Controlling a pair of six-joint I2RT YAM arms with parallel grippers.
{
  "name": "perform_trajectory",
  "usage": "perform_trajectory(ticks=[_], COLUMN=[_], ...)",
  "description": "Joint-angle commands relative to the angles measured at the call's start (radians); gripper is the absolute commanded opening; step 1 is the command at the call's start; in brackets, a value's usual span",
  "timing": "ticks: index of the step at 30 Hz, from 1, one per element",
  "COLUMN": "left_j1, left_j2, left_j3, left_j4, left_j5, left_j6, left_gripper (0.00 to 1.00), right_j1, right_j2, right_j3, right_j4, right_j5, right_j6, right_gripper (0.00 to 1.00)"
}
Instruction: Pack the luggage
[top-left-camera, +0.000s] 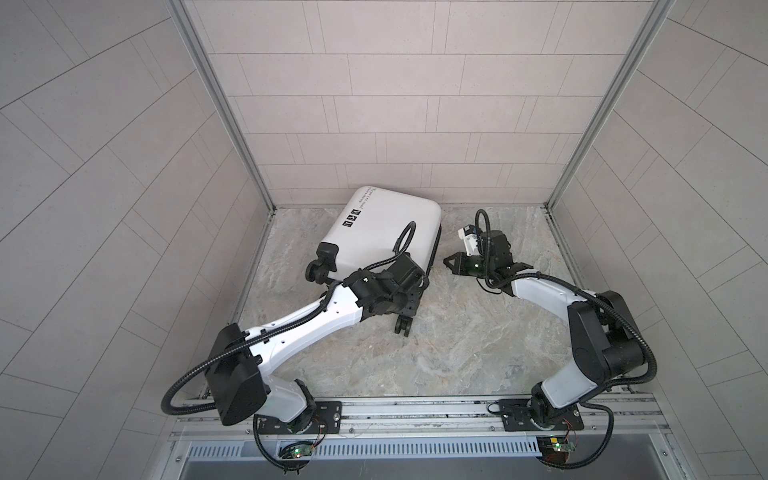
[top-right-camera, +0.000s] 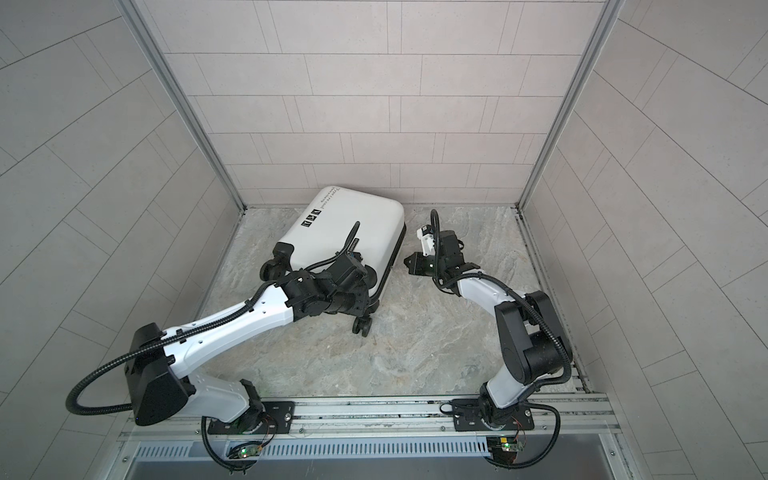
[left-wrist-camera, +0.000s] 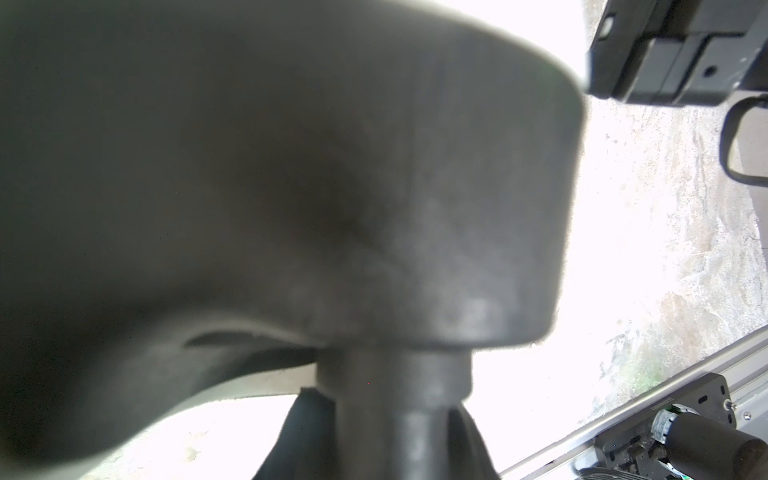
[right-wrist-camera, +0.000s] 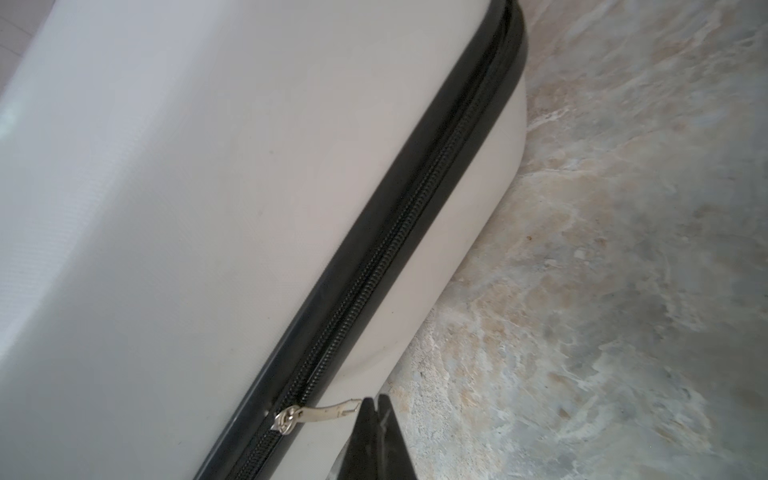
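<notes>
Well, the luggage (top-left-camera: 386, 232), a small white hard-shell suitcase with black printed squares on its upper face, lies flat with its shells together on the grey marble-patterned bench (top-left-camera: 457, 345), toward the back and left of the middle in both top views; a black caster wheel (top-left-camera: 402, 328) juts from its near end. My left end effector (top-left-camera: 409, 301) sits at that wheeled end, hidden under my own wrist; my left wrist view is filled by a blurred dark caster housing (left-wrist-camera: 332, 187) close against the lens, so I cannot tell whether those jaws are wide, narrow or gripping. My right end effector (right-wrist-camera: 376, 411) stands just beside the long side where the black zipper band (right-wrist-camera: 415, 216) runs; its jaws are narrow, a thin slit between them, and the free end of the small silver metal zipper pull (right-wrist-camera: 328, 411) reaches a fingertip; whether it is pinched I cannot tell.

I judge the shell stiff, smooth and slippery; a pinch on the broad white face would slide off; the case looks light enough to skid on the bench when tugged, so one arm should brace it at the wheels while the other works. The places to take hold are the caster housing and the zipper pull; the pull is thin and floppy, so it wants a square pinch near its free end, drawn along the band rather than away from it.
</notes>
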Motion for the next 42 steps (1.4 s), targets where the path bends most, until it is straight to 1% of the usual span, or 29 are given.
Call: perform_trajectory(ticks=[1, 2, 3, 5, 14, 20, 22, 25, 29, 34, 37, 42], left_j1=[-0.02, -0.019, -0.019, -0.017, 0.015, 0.056, 0.061, 0.063, 0.066, 0.069, 0.069, 0.07], left_j2=[-0.063, -0.069, -0.079, -0.094, -0.227, -0.29, -0.297, -0.302, -0.302, -0.31, -0.311, -0.304], left_j3=[0.004, -0.001, -0.006, -0.019, -0.108, -0.134, -0.134, -0.14, -0.15, -0.157, -0.162, -0.162], left_j4=[0.014, 0.01, 0.007, 0.002, -0.037, -0.067, -0.077, -0.081, -0.083, -0.083, -0.082, -0.082], left_j5=[-0.002, -0.008, -0.013, -0.026, -0.087, -0.08, -0.082, -0.078, -0.072, -0.075, -0.076, -0.071], left_j6=[0.014, 0.014, 0.013, 0.012, 0.009, 0.016, 0.016, 0.011, 0.0, -0.007, -0.013, -0.018], left_gripper=[0.0, 0.0, 0.0, 0.0, 0.0, 0.0, 0.0, 0.0, 0.0, 0.0, 0.0, 0.0], right_j1=[0.003, 0.003, 0.004, 0.012, 0.114, 0.158, 0.162, 0.17, 0.17, 0.172, 0.171, 0.166], right_j2=[-0.032, -0.035, -0.037, -0.035, -0.007, 0.015, 0.026, 0.05, 0.098, 0.097, 0.099, 0.11], right_j3=[-0.043, -0.063, -0.085, -0.105, -0.092, -0.062, -0.054, -0.044, -0.025, -0.033, -0.02, -0.002], right_j4=[0.051, 0.086, 0.121, 0.133, 0.121, 0.104, 0.107, 0.126, 0.135, 0.133, 0.1, 0.106], right_j5=[-0.094, -0.118, -0.135, -0.143, -0.18, -0.189, -0.207, -0.265, -0.343, -0.343, -0.336, -0.342], right_j6=[0.001, 0.014, 0.026, 0.021, -0.071, -0.122, -0.13, -0.136, -0.144, -0.175, -0.21, -0.214], right_gripper=[0.34, 0.43, 0.49, 0.53, 0.52, 0.52, 0.52, 0.51, 0.45, 0.45, 0.45, 0.43])
